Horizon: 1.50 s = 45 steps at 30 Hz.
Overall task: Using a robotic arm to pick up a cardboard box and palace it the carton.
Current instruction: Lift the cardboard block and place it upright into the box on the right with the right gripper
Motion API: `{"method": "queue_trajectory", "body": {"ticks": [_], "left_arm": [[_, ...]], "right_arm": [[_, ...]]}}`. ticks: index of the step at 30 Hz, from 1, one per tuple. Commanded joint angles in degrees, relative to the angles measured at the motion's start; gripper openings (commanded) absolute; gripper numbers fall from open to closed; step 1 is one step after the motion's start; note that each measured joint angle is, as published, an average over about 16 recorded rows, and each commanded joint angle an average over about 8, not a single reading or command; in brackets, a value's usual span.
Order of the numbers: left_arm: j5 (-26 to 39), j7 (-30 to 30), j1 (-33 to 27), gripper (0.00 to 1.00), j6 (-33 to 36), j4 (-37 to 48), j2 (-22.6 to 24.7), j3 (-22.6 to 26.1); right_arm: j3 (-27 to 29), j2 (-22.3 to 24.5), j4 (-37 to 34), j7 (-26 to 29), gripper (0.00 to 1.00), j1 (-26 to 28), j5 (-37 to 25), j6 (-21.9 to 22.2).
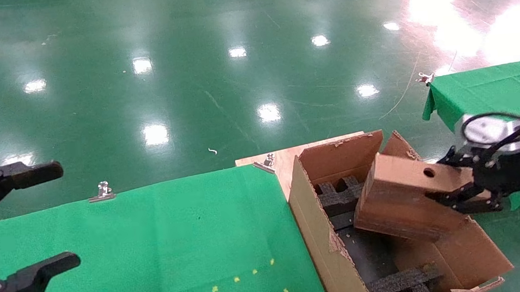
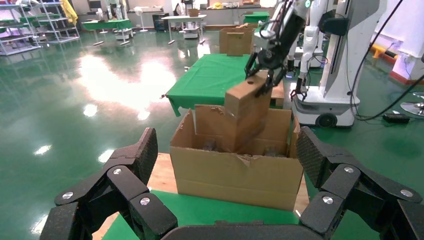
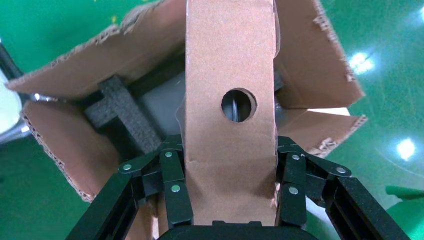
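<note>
The small brown cardboard box [image 1: 399, 200] with a round hole in its narrow face hangs tilted over the open carton [image 1: 312, 216], its lower end dipping inside. The robotic arm's right gripper [image 1: 441, 179] is shut on the box's near end. In the right wrist view, black fingers [image 3: 175, 185] press both sides of the box [image 3: 227, 55] in the gripper [image 3: 230, 150]. Black foam inserts [image 1: 338, 195] line the carton floor. My left gripper [image 1: 66, 214] hovers open over the green table, far left. From the left wrist, the box [image 2: 245, 107] tips into the carton [image 2: 235, 175] beyond that empty gripper [image 2: 226, 150].
The carton stands on a wooden board [image 1: 284, 160] at the right end of a green-clothed table [image 1: 133, 249] held by metal clips [image 1: 102, 192]. A second green table [image 1: 492, 86] lies behind the right arm. Shiny green floor surrounds both. A white robot base [image 2: 325, 100] stands beyond the carton.
</note>
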Motion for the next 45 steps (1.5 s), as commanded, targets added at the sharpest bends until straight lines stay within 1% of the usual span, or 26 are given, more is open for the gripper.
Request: {"method": "queue_trajectory", "body": {"ticks": [1,4,9,11,13,16,19,26,30,33,35,45], "left_arm": [[0.0,0.0,0.0,1.0,0.0,0.0,0.0,0.0],[0.0,0.0,0.0,1.0,0.0,0.0,0.0,0.0],[0.0,0.0,0.0,1.0,0.0,0.0,0.0,0.0],[0.0,0.0,0.0,1.0,0.0,0.0,0.0,0.0],[0.0,0.0,0.0,1.0,0.0,0.0,0.0,0.0],[0.0,0.0,0.0,1.0,0.0,0.0,0.0,0.0],[0.0,0.0,0.0,1.0,0.0,0.0,0.0,0.0],[0.0,0.0,0.0,1.0,0.0,0.0,0.0,0.0],[0.0,0.0,0.0,1.0,0.0,0.0,0.0,0.0],[0.0,0.0,0.0,1.0,0.0,0.0,0.0,0.0],[0.0,0.0,0.0,1.0,0.0,0.0,0.0,0.0],[0.0,0.0,0.0,1.0,0.0,0.0,0.0,0.0]], "right_arm": [[-0.6,0.9,1.8,1.0,0.0,-0.8,0.0,0.6],[-0.9,1.1,2.6,1.3,0.0,-1.1,-0.1,1.0],[-0.8,0.7,1.8,1.4,0.0,-1.2,-0.2,1.0],[-0.9,0.6,1.3,2.3,0.0,-1.4,-0.2,1.3],[-1.2,0.6,0.8,4.4,0.0,-2.1,-0.3,2.5],[-1.8,0.9,0.3,10.0,0.0,-3.6,-0.8,5.5],[-2.5,1.7,0.9,18.0,0.0,-5.5,-1.6,9.7],[-4.9,5.0,7.2,39.2,0.0,-10.2,-5.2,19.0],[-6.3,6.0,10.3,48.6,0.0,-12.2,-8.3,22.7],[-6.9,5.8,11.2,52.6,0.0,-13.0,-10.2,24.2],[-7.2,5.5,11.4,54.2,0.0,-13.3,-11.2,24.6],[-8.3,4.4,11.7,58.0,0.0,-14.4,-15.5,26.6]]}}
